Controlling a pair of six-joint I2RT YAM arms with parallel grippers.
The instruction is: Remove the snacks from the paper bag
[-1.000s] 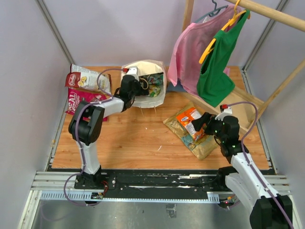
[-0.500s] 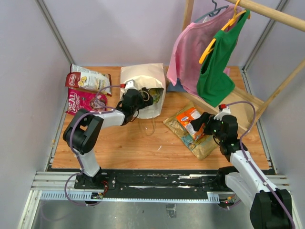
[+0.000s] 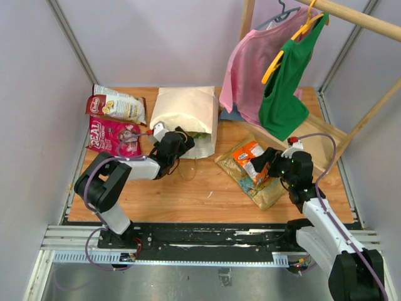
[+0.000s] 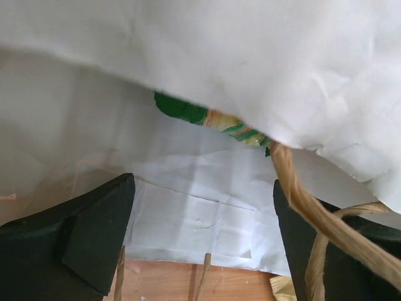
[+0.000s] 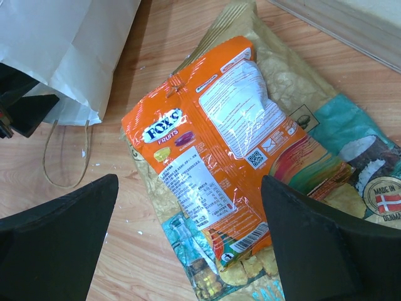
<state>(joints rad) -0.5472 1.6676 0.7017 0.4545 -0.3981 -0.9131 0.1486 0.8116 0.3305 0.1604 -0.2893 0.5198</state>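
The paper bag [image 3: 188, 113] is seen lying on its side at the back of the table [image 3: 188, 188], mouth turned toward the arms. The left gripper [image 4: 203, 241] is placed right at that mouth, jaws spread wide, nothing pinched. Only 1 green packet [image 4: 185, 108] is glimpsed deep under the sagging upper wall; whether more are hidden behind it cannot be told. A twisted handle [image 4: 307, 207] is seen crossing in front of 1 finger.

4 packets are already out. A red-white packet [image 3: 116, 103] and a magenta packet [image 3: 109, 135] are laid at the far left. An orange packet [image 5: 207, 157] is laid on a tan-and-teal packet [image 5: 338, 163] at the right. The right gripper [image 5: 191, 244] is held over that pair, jaws apart and empty.

The green packet is judged light, puffy and slick, its film likely to slip from a flat squeeze. A crimped end seam would be the surest place to be gripped. The bag itself is thin and floppy and could easily be dragged along.
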